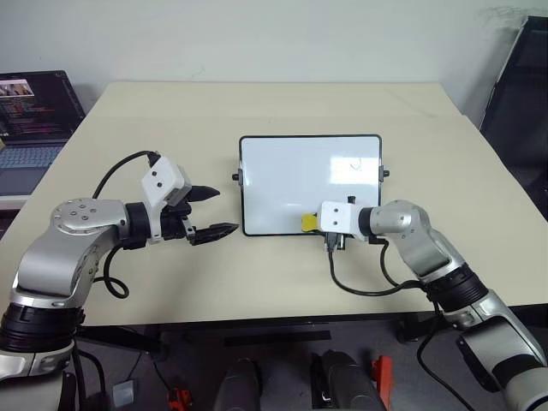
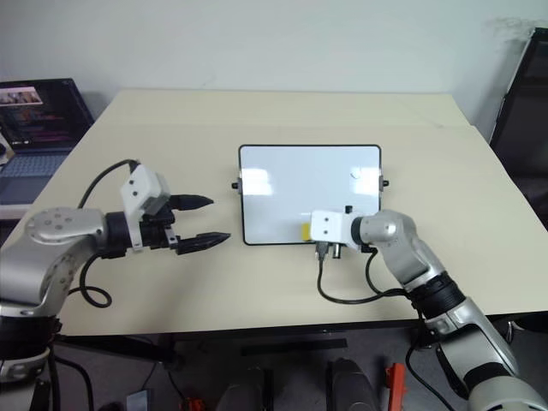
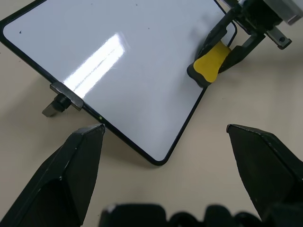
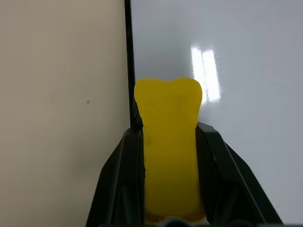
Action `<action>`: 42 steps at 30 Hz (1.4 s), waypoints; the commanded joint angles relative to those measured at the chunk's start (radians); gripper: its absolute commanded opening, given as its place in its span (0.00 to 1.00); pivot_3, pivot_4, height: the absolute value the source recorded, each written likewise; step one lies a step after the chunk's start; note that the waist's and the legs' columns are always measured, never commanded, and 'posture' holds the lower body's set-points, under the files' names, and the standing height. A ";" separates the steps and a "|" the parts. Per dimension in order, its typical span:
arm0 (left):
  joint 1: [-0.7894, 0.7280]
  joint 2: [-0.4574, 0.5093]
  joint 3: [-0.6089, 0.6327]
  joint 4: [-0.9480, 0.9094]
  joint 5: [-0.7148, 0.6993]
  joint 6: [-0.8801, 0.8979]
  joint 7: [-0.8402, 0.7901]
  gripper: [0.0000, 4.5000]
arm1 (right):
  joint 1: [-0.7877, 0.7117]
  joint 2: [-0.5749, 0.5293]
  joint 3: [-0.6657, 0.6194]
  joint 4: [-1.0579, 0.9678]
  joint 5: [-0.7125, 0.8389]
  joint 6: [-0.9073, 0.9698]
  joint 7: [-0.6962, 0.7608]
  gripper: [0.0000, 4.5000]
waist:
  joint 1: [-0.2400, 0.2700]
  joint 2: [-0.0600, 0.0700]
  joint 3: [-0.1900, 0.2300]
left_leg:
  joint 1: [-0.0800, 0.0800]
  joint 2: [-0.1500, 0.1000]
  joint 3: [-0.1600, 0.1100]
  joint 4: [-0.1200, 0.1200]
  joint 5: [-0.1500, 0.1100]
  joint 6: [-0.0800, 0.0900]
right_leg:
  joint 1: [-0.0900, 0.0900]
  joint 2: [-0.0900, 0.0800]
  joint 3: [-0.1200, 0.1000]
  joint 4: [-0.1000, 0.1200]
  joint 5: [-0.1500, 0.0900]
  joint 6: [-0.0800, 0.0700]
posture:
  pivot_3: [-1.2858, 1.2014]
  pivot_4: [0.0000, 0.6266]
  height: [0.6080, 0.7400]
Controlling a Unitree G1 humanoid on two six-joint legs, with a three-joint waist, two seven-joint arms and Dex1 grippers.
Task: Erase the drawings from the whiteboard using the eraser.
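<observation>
My right gripper (image 4: pixel 168 142) is clamped on the eraser (image 4: pixel 169 142), just above the whiteboard (image 1: pixel 291 175) near edge, ready to wipe. One faint drawing (image 1: pixel 352 164) lies beyond it. My left gripper (image 1: pixel 208 211) stands apart, beside the board.

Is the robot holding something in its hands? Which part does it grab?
Yes. The right gripper pinches the yellow eraser by its two long sides, at the whiteboard's near edge. The left gripper is open, holding nothing.
</observation>
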 commanded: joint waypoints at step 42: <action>-0.032 0.042 0.050 0.007 0.001 -0.021 -0.008 1.00 | -0.068 -0.444 -0.321 0.143 0.198 -0.081 0.081 0.24 | 0.004 0.001 0.000 | -0.001 0.000 0.002 0.000 0.000 0.000 | -0.001 -0.001 0.001 -0.001 -0.001 0.000 | 0.52 0.24 1.00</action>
